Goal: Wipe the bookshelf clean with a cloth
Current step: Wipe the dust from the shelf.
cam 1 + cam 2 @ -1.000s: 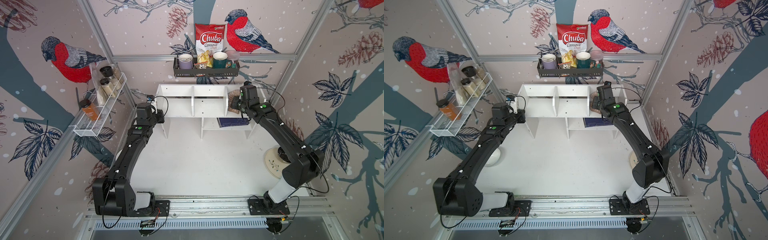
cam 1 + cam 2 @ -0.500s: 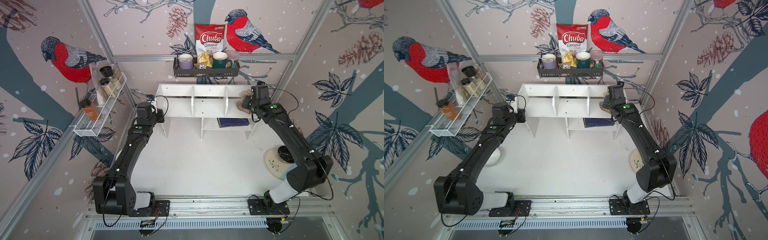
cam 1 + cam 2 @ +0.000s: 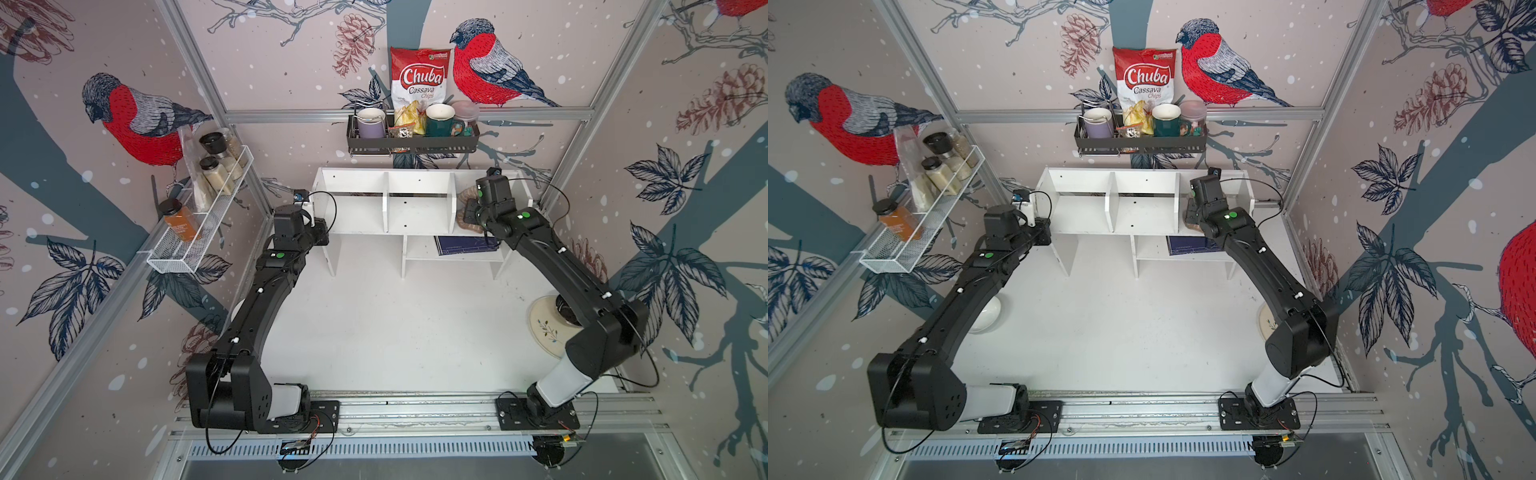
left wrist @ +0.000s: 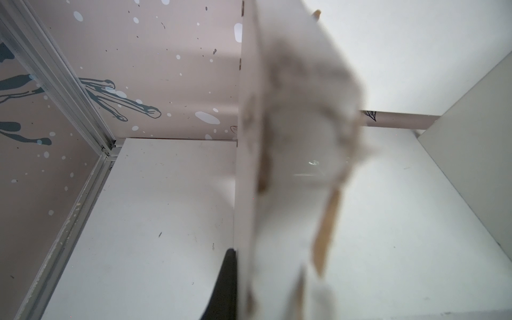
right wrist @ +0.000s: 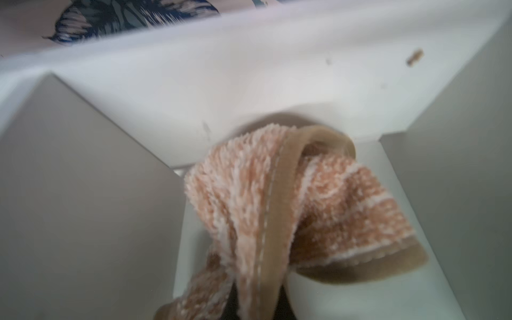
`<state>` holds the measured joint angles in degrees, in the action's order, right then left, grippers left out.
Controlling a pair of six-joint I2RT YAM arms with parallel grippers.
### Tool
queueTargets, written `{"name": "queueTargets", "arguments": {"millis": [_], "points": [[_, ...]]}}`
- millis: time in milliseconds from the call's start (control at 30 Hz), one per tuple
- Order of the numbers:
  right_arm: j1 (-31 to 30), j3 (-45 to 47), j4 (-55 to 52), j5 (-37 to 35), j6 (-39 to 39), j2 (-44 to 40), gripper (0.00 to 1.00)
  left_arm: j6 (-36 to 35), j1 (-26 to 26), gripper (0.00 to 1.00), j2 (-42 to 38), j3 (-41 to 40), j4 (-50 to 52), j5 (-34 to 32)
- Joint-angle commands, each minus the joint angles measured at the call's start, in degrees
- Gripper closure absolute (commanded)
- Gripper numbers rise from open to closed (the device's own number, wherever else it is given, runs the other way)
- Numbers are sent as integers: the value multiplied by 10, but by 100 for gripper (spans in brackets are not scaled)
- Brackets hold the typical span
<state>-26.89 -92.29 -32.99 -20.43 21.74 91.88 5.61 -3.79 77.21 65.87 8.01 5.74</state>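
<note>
The white bookshelf stands against the back wall in both top views. My right gripper is inside its right upper compartment, shut on the tan striped cloth. The cloth bunches against the compartment's back wall and left divider. My left gripper is clamped on the shelf's left side panel. One black finger presses the panel's outer face; the other finger is hidden behind the blurred panel.
A black wall rack with mugs and a chip bag hangs just above the shelf. A white wire rack with jars is on the left wall. A dark book lies in a lower cubby. A plate and a white bowl sit on the table.
My right gripper swept the cloth to the right inside the right compartment, then back to the left. The left arm has not moved.
</note>
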Motion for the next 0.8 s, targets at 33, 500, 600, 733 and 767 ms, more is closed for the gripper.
{"name": "queueTargets", "arguments": {"millis": [33, 500, 600, 733, 767], "points": [[18, 70, 25, -25, 11, -55, 100, 97, -12, 100, -5, -1, 0, 91], [-105, -148, -19, -176, -76, -19, 100, 77, -35, 100, -18, 2, 22, 54], [-178, -193, -6, -213, -91, 8, 100, 85, -30, 100, -12, 2, 19, 56], [-230, -253, -7, -204, -75, 77, 100, 100, -24, 100, -5, 2, 16, 58], [-234, -268, -14, -202, -63, 99, 100, 103, -24, 100, -5, 1, 15, 56]]}}
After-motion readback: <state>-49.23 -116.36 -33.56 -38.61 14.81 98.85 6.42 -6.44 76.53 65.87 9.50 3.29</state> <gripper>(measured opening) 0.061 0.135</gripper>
